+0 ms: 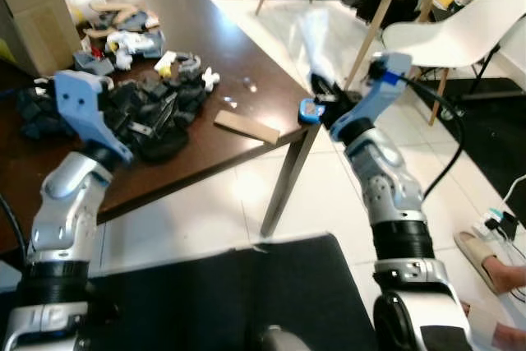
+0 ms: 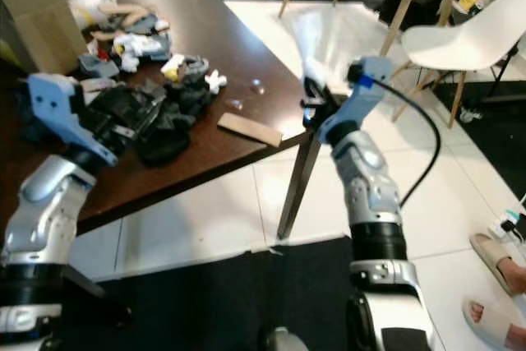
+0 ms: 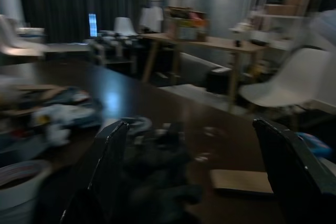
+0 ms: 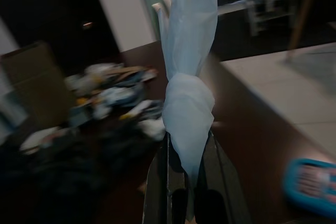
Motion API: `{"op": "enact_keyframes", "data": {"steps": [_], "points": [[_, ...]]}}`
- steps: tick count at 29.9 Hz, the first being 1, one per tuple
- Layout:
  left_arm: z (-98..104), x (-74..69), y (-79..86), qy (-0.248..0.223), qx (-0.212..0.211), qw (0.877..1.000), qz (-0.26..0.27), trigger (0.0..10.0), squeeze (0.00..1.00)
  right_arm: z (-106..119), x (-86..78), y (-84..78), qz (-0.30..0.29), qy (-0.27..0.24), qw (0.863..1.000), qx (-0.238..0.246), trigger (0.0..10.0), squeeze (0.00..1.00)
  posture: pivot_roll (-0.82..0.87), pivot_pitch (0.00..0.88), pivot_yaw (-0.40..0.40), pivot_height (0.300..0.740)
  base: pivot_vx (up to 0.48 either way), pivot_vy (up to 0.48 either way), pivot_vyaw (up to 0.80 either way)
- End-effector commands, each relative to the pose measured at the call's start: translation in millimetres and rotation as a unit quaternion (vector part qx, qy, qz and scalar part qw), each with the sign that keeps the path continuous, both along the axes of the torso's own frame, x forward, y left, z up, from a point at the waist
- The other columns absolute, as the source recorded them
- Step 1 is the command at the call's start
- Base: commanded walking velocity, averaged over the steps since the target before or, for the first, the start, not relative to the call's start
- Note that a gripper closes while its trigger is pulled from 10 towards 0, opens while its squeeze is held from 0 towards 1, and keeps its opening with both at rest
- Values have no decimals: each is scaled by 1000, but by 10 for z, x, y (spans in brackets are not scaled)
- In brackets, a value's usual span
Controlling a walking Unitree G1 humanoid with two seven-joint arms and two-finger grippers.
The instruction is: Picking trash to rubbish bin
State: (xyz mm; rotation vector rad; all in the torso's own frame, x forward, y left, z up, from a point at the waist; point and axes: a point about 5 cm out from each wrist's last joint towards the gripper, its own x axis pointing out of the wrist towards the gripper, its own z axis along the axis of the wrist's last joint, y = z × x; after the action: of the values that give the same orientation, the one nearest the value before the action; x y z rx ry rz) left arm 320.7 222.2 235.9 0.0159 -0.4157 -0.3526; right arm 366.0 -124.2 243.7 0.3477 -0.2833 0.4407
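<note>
Right gripper [image 4: 190, 145] was off the table's [image 1: 205, 39] corner, fingers clamped on a translucent plastic bag [image 4: 189, 77]; my right wrist view gave the grip, head views only a pale blur. Left gripper [image 3: 199, 171], fingers wide apart, hovered over the dark trash pile [image 1: 152, 108], cardboard strip [image 1: 246, 127] beyond.

No words or numbers can be read here; the brown cardboard box [image 1: 33, 14] on the dark wooden table [image 1: 238, 47] shows no print; the small round blue thing [image 4: 310, 186] at the table's corner has marks on it, but they are too blurry to make out.
</note>
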Motion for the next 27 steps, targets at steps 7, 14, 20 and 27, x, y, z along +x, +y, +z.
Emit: {"op": "enact_keyframes", "data": {"steps": [7,14,20,27], "points": [[-60,35,65,5,4,999,40,10000,0,-16,-23,88,16,0,1000,1,10000,0,38,112,-58,740,480,0,0],[-73,53,13,6,7,999,35,10000,0,-39,-37,113,17,1,1000,-2,10000,0,35,115,-52,740,470,0,0],[-77,69,36,10,2,999,49,10000,0,-54,-39,84,11,3,1000,-4,10000,0,32,120,-47,740,224,0,0],[-135,52,155,28,61,995,71,10000,0,-78,-38,40,2,9,1000,-12,10000,0,28,123,-49,740,0,0,0]]}}
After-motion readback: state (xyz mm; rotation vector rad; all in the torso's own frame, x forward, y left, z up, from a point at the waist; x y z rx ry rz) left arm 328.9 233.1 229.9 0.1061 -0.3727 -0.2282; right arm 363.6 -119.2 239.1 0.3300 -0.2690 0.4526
